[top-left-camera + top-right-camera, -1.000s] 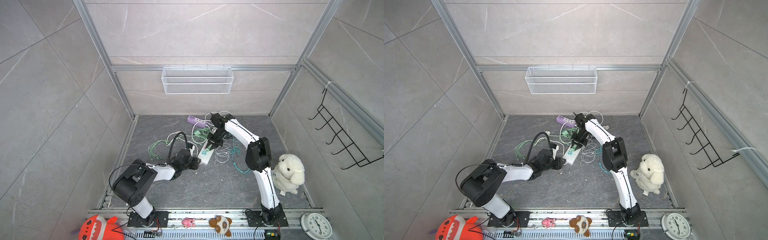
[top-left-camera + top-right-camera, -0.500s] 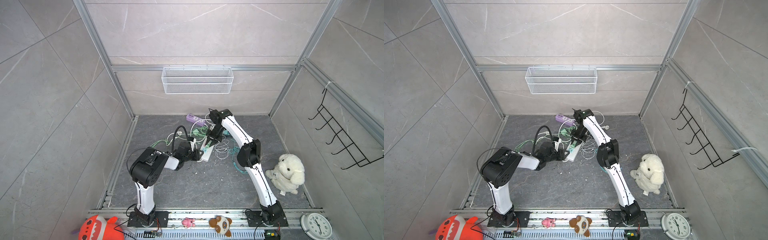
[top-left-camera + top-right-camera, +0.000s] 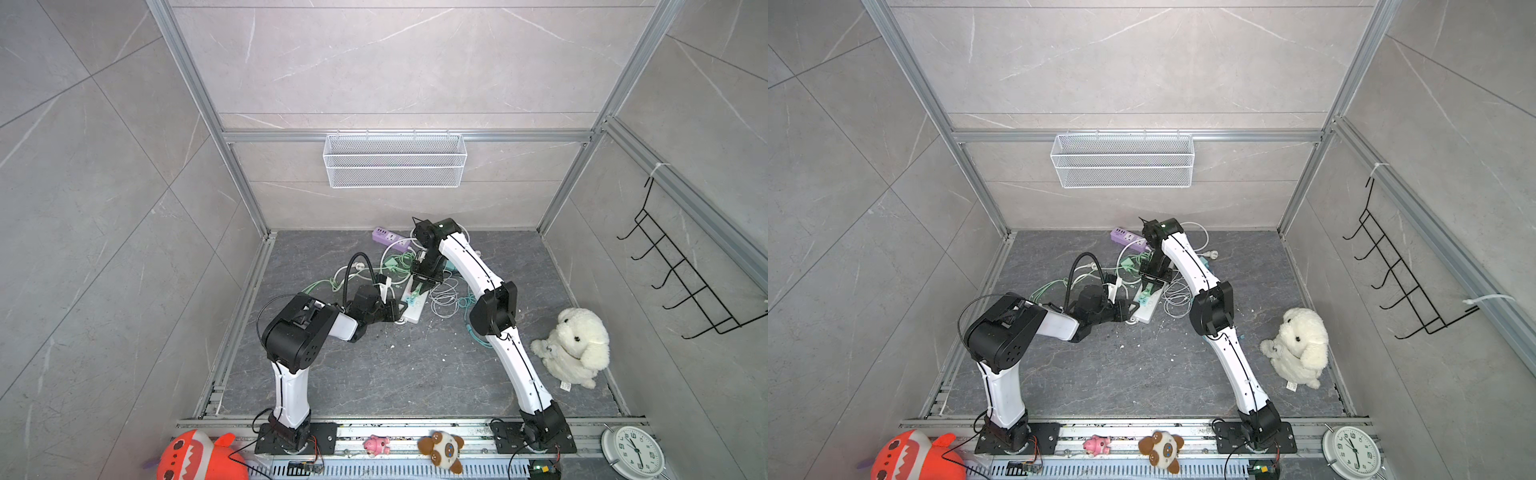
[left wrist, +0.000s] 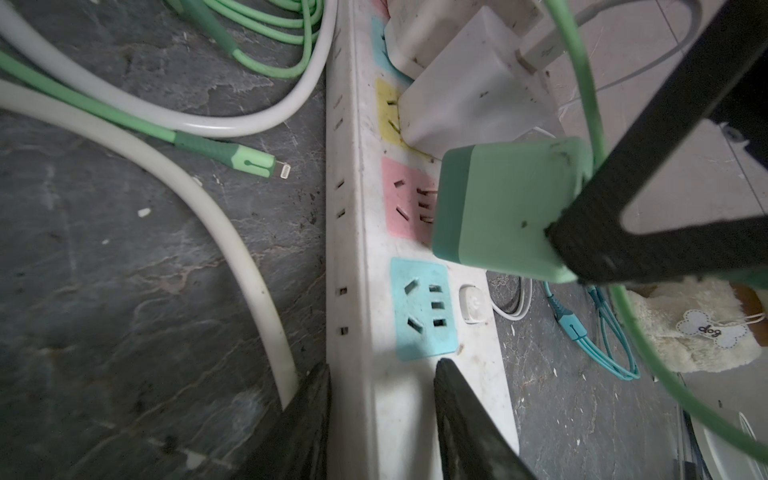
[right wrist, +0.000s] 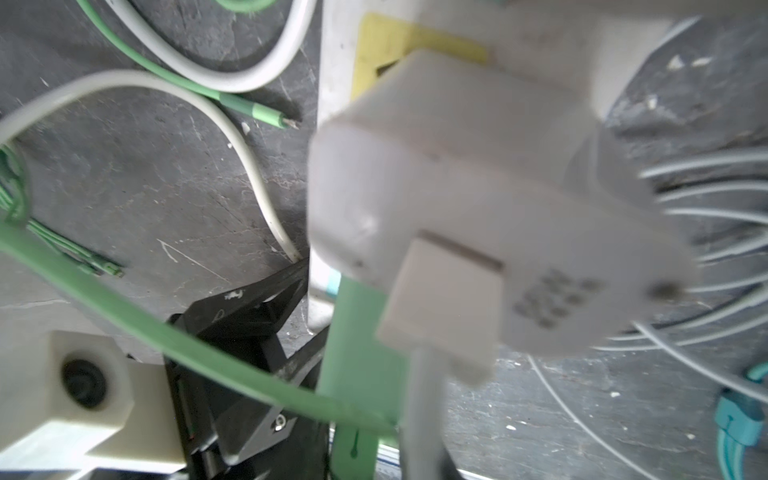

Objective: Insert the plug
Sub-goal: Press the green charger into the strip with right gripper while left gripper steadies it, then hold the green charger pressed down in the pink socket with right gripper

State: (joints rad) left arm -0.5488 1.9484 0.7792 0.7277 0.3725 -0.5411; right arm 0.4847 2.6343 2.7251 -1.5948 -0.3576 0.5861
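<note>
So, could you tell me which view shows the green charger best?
The left wrist view: the green charger is large and sharp, prongs at the pink socket. The right wrist view shows only a blurred green strip behind a white adapter; in both top views it is a tiny green speck.

Tilted green plug [image 4: 498,208] — prongs at pink socket [image 4: 405,195]

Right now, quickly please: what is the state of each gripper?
Left gripper: jaws around the end of the strip; a firm grip cannot be told.
Right gripper: closed, holding the green plug.
</note>
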